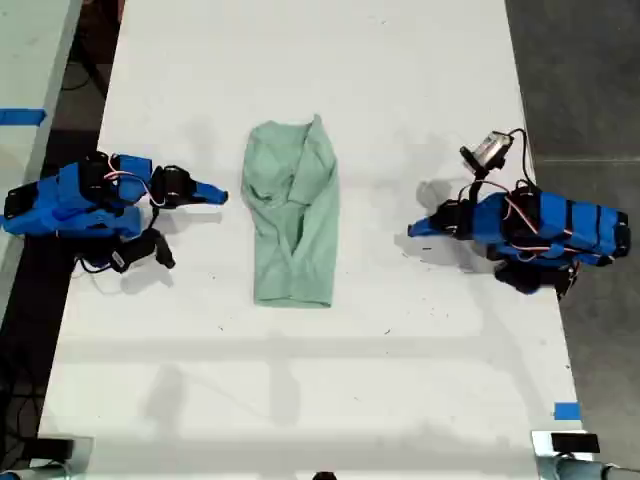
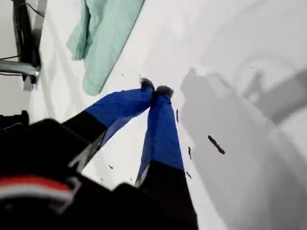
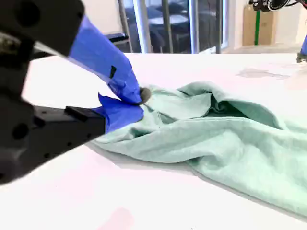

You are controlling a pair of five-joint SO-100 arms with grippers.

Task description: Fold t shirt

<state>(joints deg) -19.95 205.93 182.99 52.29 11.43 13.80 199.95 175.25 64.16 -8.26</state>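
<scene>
The pale mint-green t shirt point(image 1: 293, 215) lies wrinkled in a narrow, lengthwise-folded strip at the middle of the white table point(image 1: 400, 80). My second gripper point(image 1: 220, 195) is on the exterior view's left, shut and empty, its tips a short gap from the shirt's edge. In the second wrist view its blue fingers point(image 3: 122, 81) meet just in front of the t shirt point(image 3: 216, 134). On the exterior view's right, my first gripper point(image 1: 412, 231) rests low over the table, shut and empty, well apart from the cloth. The first wrist view shows its tips point(image 2: 154, 89) closed, with the t shirt point(image 2: 103, 33) farther off.
A blue tape mark point(image 1: 566, 410) sits near the table's corner at the exterior view's lower right. Another table with blue tape point(image 1: 20, 116) stands past a dark gap on the exterior view's left. Small dark marks point(image 2: 216, 143) dot the table surface.
</scene>
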